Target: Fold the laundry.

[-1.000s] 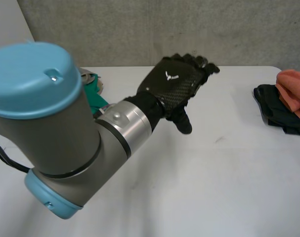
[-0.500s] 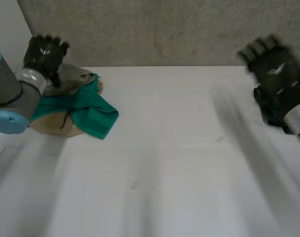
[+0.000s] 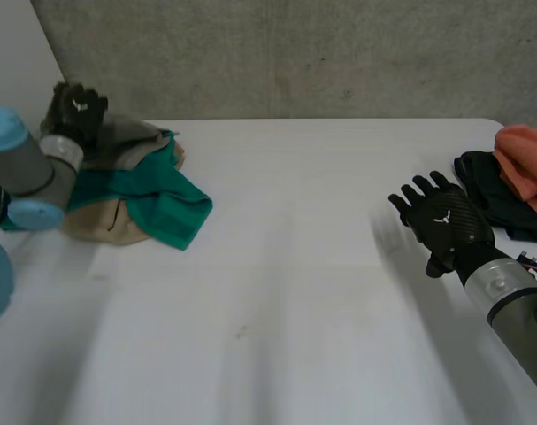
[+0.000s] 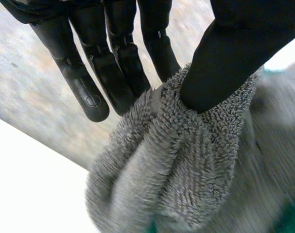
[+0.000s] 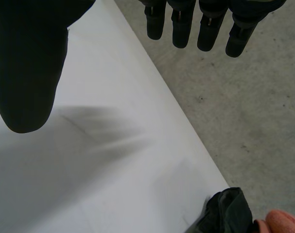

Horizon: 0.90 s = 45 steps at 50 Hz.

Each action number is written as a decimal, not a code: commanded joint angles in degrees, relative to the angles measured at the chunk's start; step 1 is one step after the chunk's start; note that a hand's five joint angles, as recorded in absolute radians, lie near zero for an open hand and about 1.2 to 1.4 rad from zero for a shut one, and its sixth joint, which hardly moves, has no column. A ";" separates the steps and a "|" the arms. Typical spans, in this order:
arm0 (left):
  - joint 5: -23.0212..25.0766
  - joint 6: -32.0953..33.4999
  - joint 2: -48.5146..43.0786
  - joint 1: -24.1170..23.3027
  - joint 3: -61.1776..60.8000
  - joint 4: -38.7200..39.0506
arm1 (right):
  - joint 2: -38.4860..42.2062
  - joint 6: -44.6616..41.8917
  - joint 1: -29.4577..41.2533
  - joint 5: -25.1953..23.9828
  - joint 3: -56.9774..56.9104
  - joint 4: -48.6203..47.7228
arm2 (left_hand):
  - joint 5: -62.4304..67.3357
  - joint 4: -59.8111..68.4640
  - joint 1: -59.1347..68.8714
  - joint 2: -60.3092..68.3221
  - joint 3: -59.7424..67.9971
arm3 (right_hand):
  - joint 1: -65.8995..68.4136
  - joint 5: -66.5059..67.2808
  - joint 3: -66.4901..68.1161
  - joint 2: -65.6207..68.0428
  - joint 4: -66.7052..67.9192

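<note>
The left hand [image 3: 76, 111], matte black, pinches the grey towel [image 3: 126, 133]. In the left wrist view its thumb digs into a bunched ridge of the cloth while the straight fingers [image 4: 113, 73] stand on the ridge's far side, so the fold is caught between them. The towel is thick looped terry, fluffy, drawn up into soft pleats at the grip. It tops a heap at the bench's far left corner. Under it lies a smooth green cloth [image 3: 157, 199] whose folded flap spills toward the middle. Under that is a tan cloth [image 3: 100, 232] with a rounded edge, lying flat on the white bench [image 3: 295, 292]. The left arm's grey joint and light-blue cap sit just beside the heap.

The right hand [image 3: 445, 226] is spread wide, fingers straight and thumb apart, and holds nothing. Its back has a woven carbon sheen. It hovers over bare bench top near the right edge. Just to the right of the hand lies a crumpled black garment [image 3: 494, 190]. A soft orange cloth [image 3: 526, 159] sits in a rounded lump at the far right, partly overlapping the black garment. This pair is well apart from the heap on the left. Behind the bench stands a rough grey concrete wall [image 3: 295, 53].
</note>
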 commanded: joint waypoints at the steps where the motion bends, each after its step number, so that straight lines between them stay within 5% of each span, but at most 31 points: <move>1: -1.23 -12.72 18.49 -5.32 -11.92 0.81 | -0.37 0.57 -0.11 0.53 -1.21 -0.17 | 15.13 11.45 14.81 11.75 12.41 | -3.22 -2.49 -1.84 -2.33 -2.00; 10: -0.45 -40.91 38.00 -14.97 -23.51 0.63 | -3.71 3.29 -1.61 7.65 -3.14 0.01 | 15.13 11.45 14.81 11.75 12.41 | -3.22 -2.49 -1.84 -2.33 -2.00; 17: 3.33 -52.20 40.13 -22.89 -31.08 0.45 | -6.26 12.24 -3.28 8.97 -4.55 0.27 | 15.13 11.45 14.81 11.75 12.41 | -3.22 -2.49 -1.84 -2.33 -2.00; 25: 0.79 -43.34 28.98 -30.90 -35.13 -0.86 | -6.26 14.90 -3.72 8.18 -8.49 9.82 | 15.13 11.45 14.81 11.75 12.41 | -3.22 -2.49 -1.84 -2.33 -2.00; 32: -3.61 -31.99 25.01 -33.71 -36.36 -10.17 | -5.56 14.90 -3.28 7.74 -11.31 16.70 | 15.13 11.45 14.81 11.75 12.41 | -3.22 -2.49 -1.84 -2.33 -2.00; 34: -4.04 -31.99 27.55 -34.06 -37.24 -11.93 | -5.21 14.81 -3.19 7.74 -11.84 17.41 | -20.54 -24.22 -20.86 -23.91 -23.26 | -3.22 -2.49 -1.84 -2.33 -2.00; 37: -4.92 -31.64 33.59 -34.07 -41.09 -12.47 | -3.54 14.90 -2.93 6.69 -13.33 19.25 | -44.34 -48.02 -44.67 -47.72 -47.06 | -3.22 -2.49 -1.84 -2.33 -2.00; 45: -7.65 -31.20 46.71 -33.80 -52.70 -8.43 | 3.31 15.60 -2.84 4.84 -24.22 35.67 | -44.39 -48.07 -44.72 -47.77 -47.12 | -3.22 -2.49 -1.84 -2.33 -2.00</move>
